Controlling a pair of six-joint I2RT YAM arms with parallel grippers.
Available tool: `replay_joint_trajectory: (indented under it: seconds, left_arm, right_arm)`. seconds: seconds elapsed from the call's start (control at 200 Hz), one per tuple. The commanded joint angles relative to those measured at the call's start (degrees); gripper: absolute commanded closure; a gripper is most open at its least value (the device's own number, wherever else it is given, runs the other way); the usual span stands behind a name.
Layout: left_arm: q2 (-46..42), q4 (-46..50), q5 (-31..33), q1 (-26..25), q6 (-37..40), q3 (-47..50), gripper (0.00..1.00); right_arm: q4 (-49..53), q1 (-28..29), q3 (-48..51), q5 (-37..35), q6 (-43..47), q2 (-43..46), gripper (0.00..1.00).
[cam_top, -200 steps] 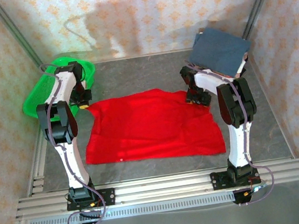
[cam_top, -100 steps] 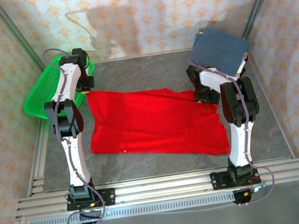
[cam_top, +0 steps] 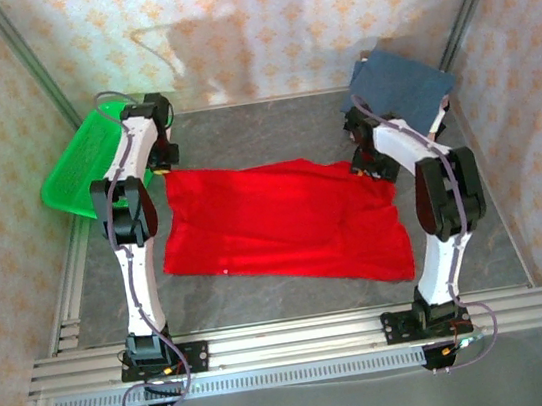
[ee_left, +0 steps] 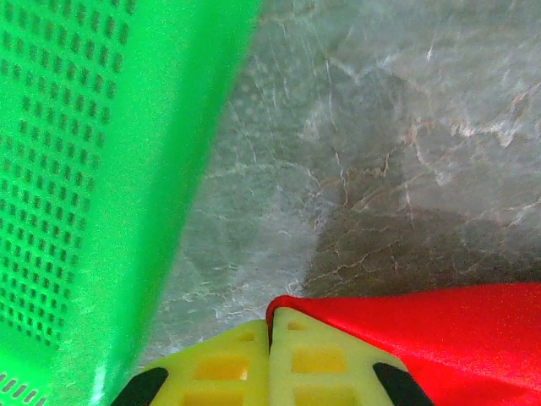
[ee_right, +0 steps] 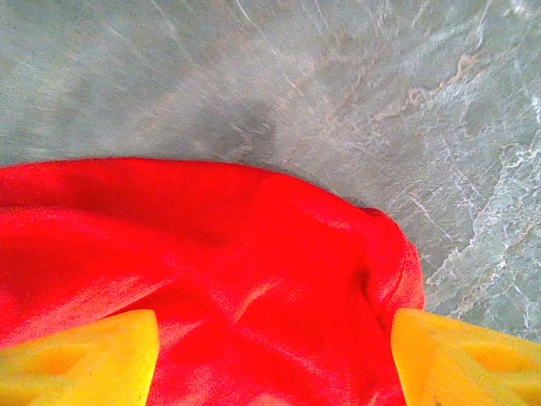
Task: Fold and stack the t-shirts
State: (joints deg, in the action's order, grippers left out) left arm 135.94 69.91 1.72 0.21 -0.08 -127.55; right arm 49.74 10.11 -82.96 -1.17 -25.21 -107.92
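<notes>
1. Working on the red t-shirt (cam_top: 284,226), laid out on the desk (cam_top: 261,129) just to the right of the green basket (cam_top: 70,176), already folded in half.
2. Pinching the shirt's far corner, the one just beside the basket, with the left gripper (ee_left: 270,326): yellow fingers pressed together, an edge of red cloth coming out from between them.
3. Straddling the other far corner, well away from the basket, with the right gripper (ee_right: 275,326): fingers wide apart, bunched red cloth between them, nothing clamped.
4. Leaving the slate-blue t-shirt (cam_top: 402,94) as a tidy rectangle in the far corner opposite the basket, probably folded already and lying on top of the stack.
5. Judging the step in hand: laying out and squaring the red t-shirt, well into the task, with a stack already made.
6. Next, most likely: close the right gripper on its bunched corner, or smooth that corner flat first, to match the hold on the basket side.
7. Then lift both far corners together and evenly and carry them toward the near hem, away from the basket's far end, keeping the cloth taut so the fold line runs straight.
8. Watching for a lopsided pull, given that one corner is clamped and the other loose.
</notes>
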Motion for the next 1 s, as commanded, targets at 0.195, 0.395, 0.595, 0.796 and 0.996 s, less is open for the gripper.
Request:
replay_joint_trajectory:
  seconds: [0.195,0.395,0.595,0.796,0.996]
  left_arm:
    - [-6.99,-3.26,-2.36,0.23,-0.36,8.35,0.94]
    - [-9.03,-4.59,-3.29,0.17,-0.67,12.22,0.95]
    - [-11.36,-5.79,-4.04,0.06,-1.39,15.6,0.95]
    - [-12.78,-6.4,-4.71,-0.09,-2.13,17.27,0.95]
    - [-13.24,-6.79,-4.75,-0.11,-2.47,17.86,0.95]
  right_arm:
    - [2.9,-2.99,-13.86,6.44,5.47,-4.34,0.27]
    - [-0.14,-3.08,-21.09,11.86,9.23,-12.85,0.3]
    - [-2.5,-2.56,-26.36,16.87,12.11,-18.1,0.33]
    - [-0.58,-2.14,-28.74,17.69,15.16,-21.98,0.37]
    - [-0.11,-0.73,-27.1,17.02,17.85,-23.16,0.38]
